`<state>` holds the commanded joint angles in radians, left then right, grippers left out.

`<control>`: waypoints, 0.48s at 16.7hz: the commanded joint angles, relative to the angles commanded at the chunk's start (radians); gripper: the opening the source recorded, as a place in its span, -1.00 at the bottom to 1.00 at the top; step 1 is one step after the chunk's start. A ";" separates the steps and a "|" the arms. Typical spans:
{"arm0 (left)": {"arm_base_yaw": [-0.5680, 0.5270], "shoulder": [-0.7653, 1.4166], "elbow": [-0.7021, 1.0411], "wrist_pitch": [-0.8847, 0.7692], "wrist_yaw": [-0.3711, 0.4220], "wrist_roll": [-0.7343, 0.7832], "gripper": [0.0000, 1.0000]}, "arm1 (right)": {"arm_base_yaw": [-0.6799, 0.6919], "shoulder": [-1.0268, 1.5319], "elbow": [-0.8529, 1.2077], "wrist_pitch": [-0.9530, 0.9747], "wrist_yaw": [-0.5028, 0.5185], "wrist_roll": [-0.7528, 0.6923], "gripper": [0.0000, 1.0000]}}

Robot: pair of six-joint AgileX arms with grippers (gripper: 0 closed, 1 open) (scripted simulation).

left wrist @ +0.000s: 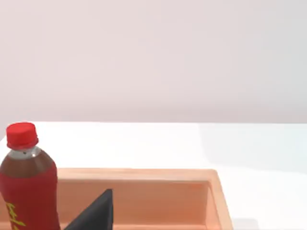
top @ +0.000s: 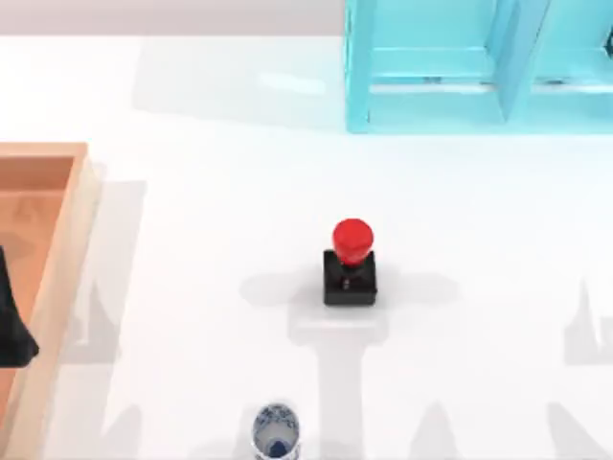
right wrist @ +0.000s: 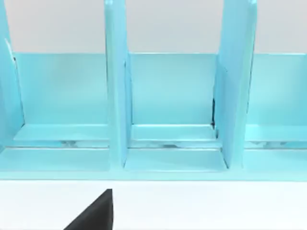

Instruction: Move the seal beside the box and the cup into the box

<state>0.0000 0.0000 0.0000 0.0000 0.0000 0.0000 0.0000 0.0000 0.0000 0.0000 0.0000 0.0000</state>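
Seal [top: 351,264]: upright on its black base, red knob up, on the bare white table [top: 460,201], well to the right of the box and apart from everything. It has not been moved beside the box yet.
Cup [top: 276,430]: upright, mouth up, at the near edge of the table, also right of the box and nearer to it than the seal. It is outside the box, so this step is open too.
Box [top: 59,259]: at the left edge of the table. Its right wall faces the seal, so the free table just right of that wall looks like the natural spot for the seal.
Bottle [left wrist: 26,184]: red-capped, standing by the box's wall in the left wrist view; I cannot tell whether inside or just outside.
Left gripper [top: 14,321]: a dark shape over the box's floor. Opening: cannot tell.
Right gripper [right wrist: 93,213]: facing the cyan shelf [right wrist: 172,110], far to the right of the box. Opening: cannot tell.
Progress: 0 of 2 moves done, by my reading.
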 joint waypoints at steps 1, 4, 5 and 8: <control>0.000 0.000 0.000 0.000 0.000 0.000 1.00 | 0.000 0.000 0.000 0.000 0.000 0.000 1.00; -0.008 0.025 0.027 -0.017 0.000 -0.008 1.00 | 0.000 0.000 0.000 0.000 0.000 0.000 1.00; -0.017 0.050 0.054 -0.035 0.000 -0.016 1.00 | 0.000 0.000 0.000 0.000 0.000 0.000 1.00; -0.059 0.181 0.190 -0.123 0.000 -0.057 1.00 | 0.000 0.000 0.000 0.000 0.000 0.000 1.00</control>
<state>-0.0591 0.1806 0.1904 -0.1228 -0.0002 -0.0574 0.0000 0.0000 0.0000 0.0000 0.0000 0.0000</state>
